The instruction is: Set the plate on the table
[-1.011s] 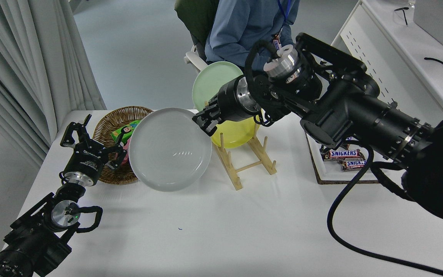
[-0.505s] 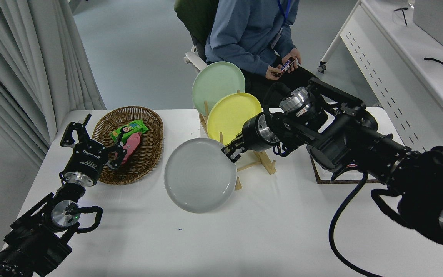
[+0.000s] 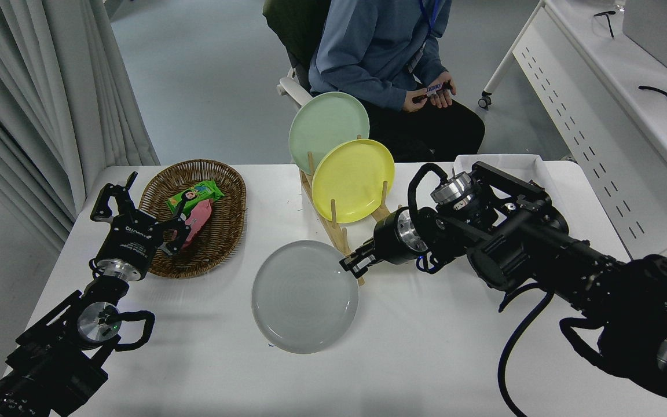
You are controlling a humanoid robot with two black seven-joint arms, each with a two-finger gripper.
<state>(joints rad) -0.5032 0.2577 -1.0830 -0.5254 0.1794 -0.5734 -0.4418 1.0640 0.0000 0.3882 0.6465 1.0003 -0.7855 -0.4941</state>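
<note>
The light grey plate (image 3: 303, 296) is low over the white table (image 3: 414, 353), near its middle, nearly flat; I cannot tell whether it touches the surface. My right gripper (image 3: 352, 265) is shut on the plate's far right rim, reaching in from the right. My left gripper (image 3: 136, 200) is parked at the lower left, open and empty, next to the basket.
A wooden dish rack (image 3: 342, 240) behind the grey plate holds a yellow plate (image 3: 352, 179) and a pale green plate (image 3: 326, 124). A wicker basket (image 3: 223, 223) with snack packets stands at the left. A person sits at the far side. A tray (image 3: 527, 165) lies behind my right arm.
My right gripper has carried the grey plate from high in front of the rack down and toward me, to low over the table's middle. The left arm has not moved.
</note>
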